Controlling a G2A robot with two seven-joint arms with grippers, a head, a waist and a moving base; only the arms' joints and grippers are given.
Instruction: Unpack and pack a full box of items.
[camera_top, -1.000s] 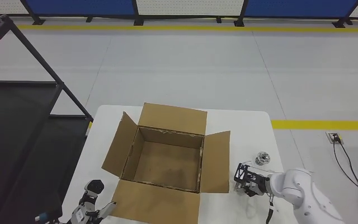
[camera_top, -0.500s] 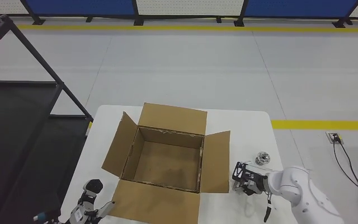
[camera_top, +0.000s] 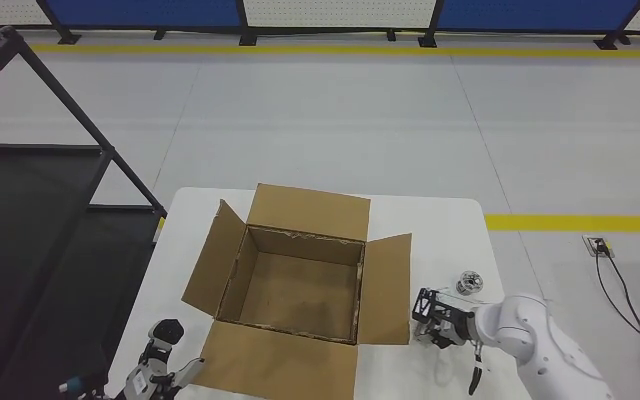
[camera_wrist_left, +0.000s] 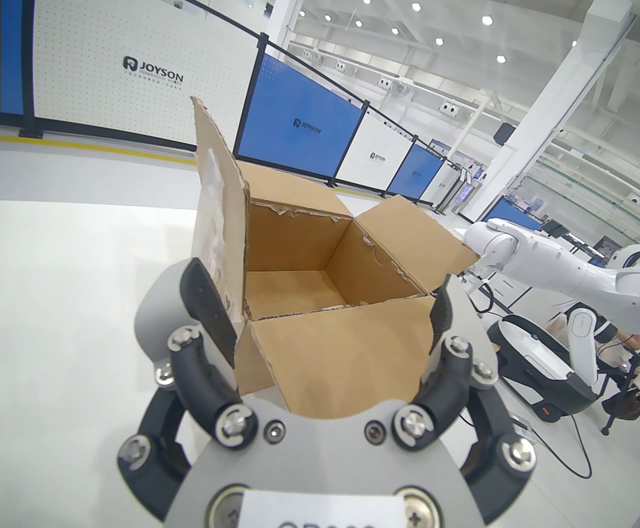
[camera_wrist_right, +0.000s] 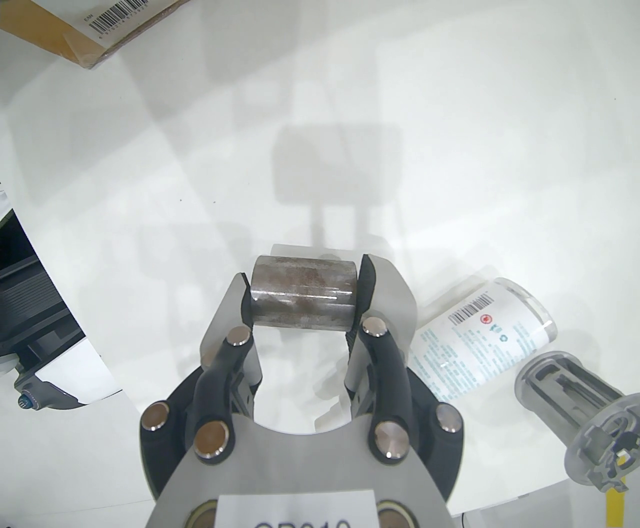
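The open cardboard box (camera_top: 298, 292) stands in the middle of the white table (camera_top: 440, 230), all flaps spread, and its inside looks bare (camera_wrist_left: 295, 287). My right gripper (camera_wrist_right: 304, 295) is open around a short rusty metal cylinder (camera_wrist_right: 304, 298), resting on the table to the right of the box's right flap (camera_top: 388, 288). In the top view that gripper (camera_top: 431, 322) is close to the flap's edge. My left gripper (camera_wrist_left: 320, 310) is open at the table's front left corner (camera_top: 188, 373), facing the box's near flap (camera_wrist_left: 340, 355), with nothing between its fingers.
A white labelled bottle (camera_wrist_right: 480, 340) lies on its side right beside the right gripper, with a grey plastic cylindrical part (camera_wrist_right: 575, 407) next to it. A small shiny item (camera_top: 467, 284) sits on the table farther back. Bare table lies behind and left of the box.
The right arm has shifted slightly left toward the box with the metal cylinder between its open fingers. The left gripper has barely moved.
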